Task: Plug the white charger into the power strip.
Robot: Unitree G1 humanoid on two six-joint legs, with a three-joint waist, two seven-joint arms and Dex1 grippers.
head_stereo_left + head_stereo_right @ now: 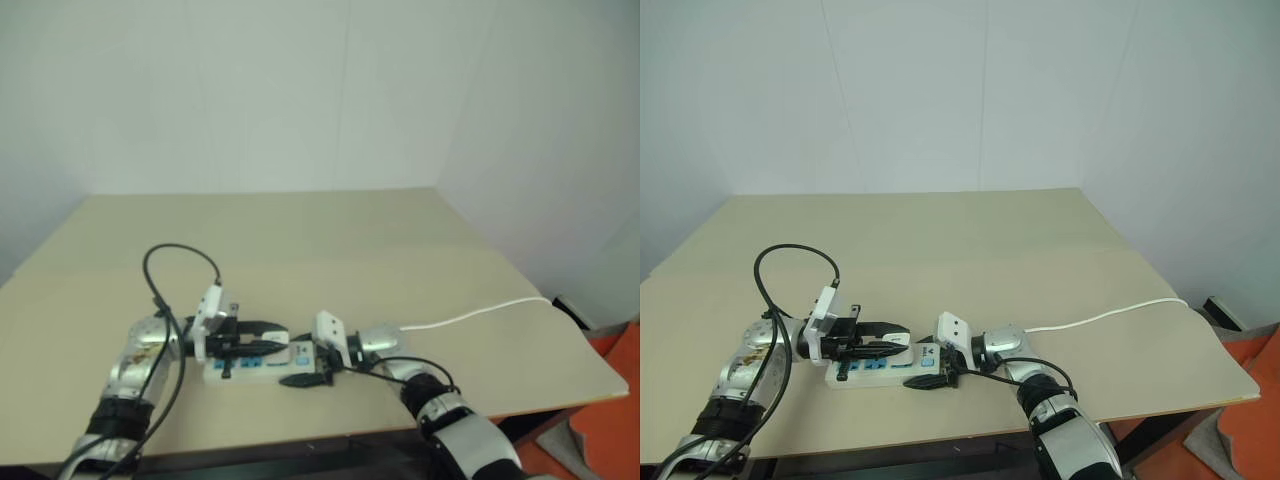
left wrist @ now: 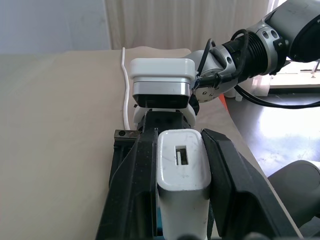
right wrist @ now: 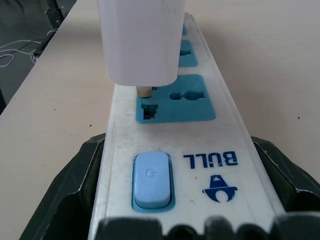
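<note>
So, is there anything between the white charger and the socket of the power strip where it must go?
Nothing visible. The white charger, held by the left hand, hangs just above the blue socket nearest the switch, its prong at the slot. The right hand grips the power strip only at the switch end.

Lighting: soft, even, diffuse; head views slightly hazy, shadows faint on the table (image 1: pixel 970 250). Left wrist view: bright daylight through a curtain (image 2: pixel 185 22) behind, mild glare. Right wrist view: near edge blurred, background out of focus.
</note>
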